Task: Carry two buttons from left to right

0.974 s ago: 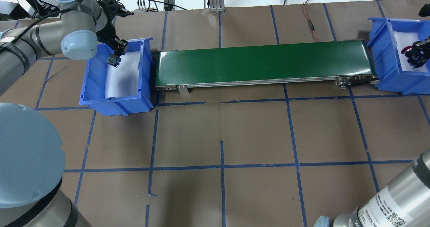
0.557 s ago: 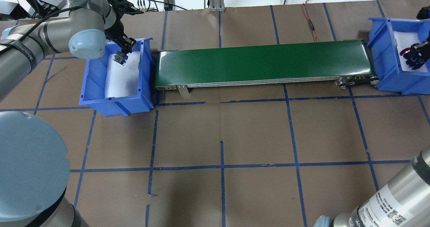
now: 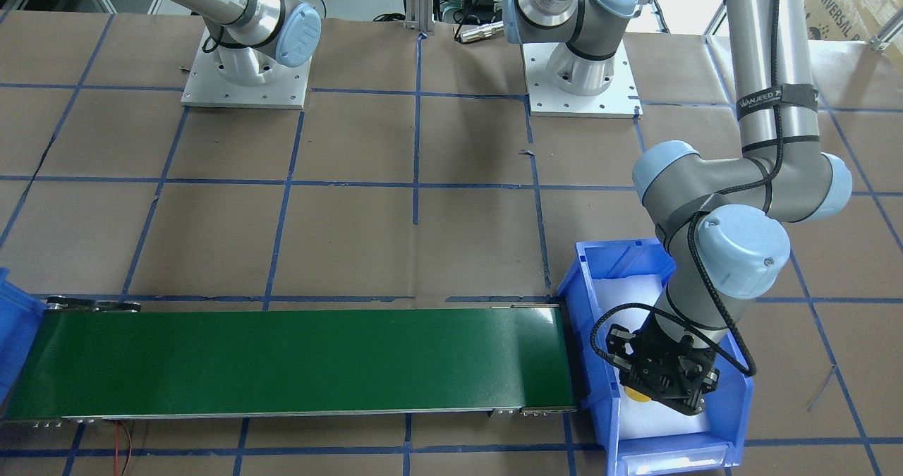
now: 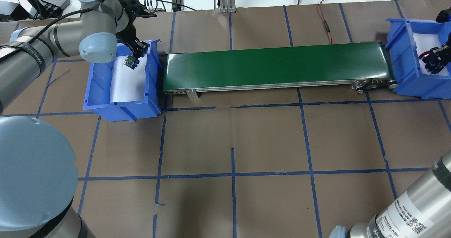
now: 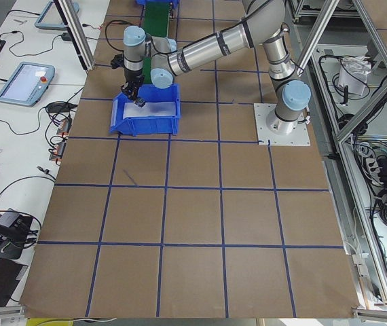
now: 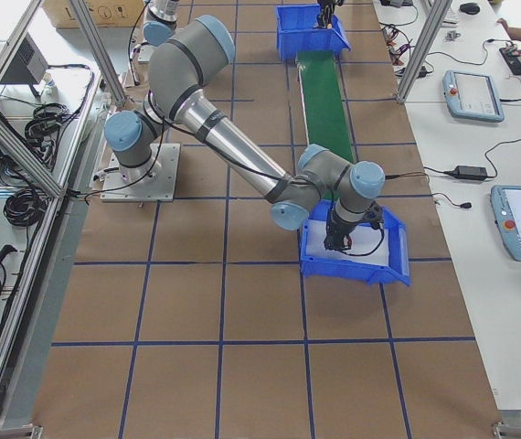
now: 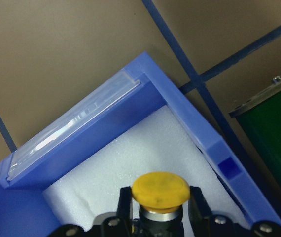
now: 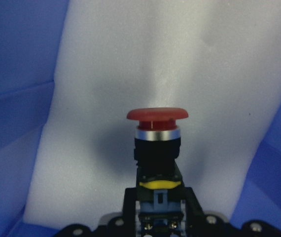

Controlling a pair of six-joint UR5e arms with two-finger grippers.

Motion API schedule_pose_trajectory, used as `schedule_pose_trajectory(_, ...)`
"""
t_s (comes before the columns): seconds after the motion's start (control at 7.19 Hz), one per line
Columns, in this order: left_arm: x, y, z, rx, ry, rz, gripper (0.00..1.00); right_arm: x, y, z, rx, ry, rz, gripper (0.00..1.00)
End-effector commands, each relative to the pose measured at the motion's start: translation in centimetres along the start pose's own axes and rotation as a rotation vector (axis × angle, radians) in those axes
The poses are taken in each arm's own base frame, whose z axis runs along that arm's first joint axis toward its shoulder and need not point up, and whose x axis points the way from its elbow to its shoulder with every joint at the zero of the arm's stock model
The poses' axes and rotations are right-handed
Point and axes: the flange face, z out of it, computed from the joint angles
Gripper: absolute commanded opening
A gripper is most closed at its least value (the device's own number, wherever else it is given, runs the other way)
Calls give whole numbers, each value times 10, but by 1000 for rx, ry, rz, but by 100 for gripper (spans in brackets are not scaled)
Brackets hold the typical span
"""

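The yellow-capped button [image 7: 160, 190] sits between the fingers [image 7: 124, 205] of my left gripper [image 4: 132, 56], which is shut on its dark body. It hangs over the white foam at the far right corner of the left blue bin [image 4: 121, 105], close to the conveyor end. In the front-facing view only its yellow cap [image 3: 637, 394] peeks out under the left gripper [image 3: 663, 383]. My right gripper [image 4: 432, 60] is shut on the red-capped button [image 8: 157, 116], holding it over the foam of the right blue bin [image 4: 401, 54].
A long green conveyor belt [image 4: 275, 67] spans the gap between the two bins. Cables lie along the table's far edge [image 4: 327, 23]. Brown paper with blue tape lines [image 4: 232, 174] covers the table.
My left gripper has carried the yellow button rightward across the left bin, toward the conveyor end. The right gripper with the red button has barely shifted.
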Motion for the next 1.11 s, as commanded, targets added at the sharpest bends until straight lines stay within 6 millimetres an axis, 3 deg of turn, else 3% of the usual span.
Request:
schedule_pose_trajectory(0.0,2,-1,0,2,2,3,28,1,1,0,1,-1,-1,32)
schedule_pose_trajectory(0.42,6,-3,-1,2,1,9,28,1,0,1,3,-5,-8,42)
schedule_pose_trajectory(0.83,7,-3,-2,4,2,11,28,1,0,2,4,-11,-8,45)
schedule_pose_trajectory(0.97,7,-3,0,2,4,11,28,2,1,-7,15,0,-7,46)
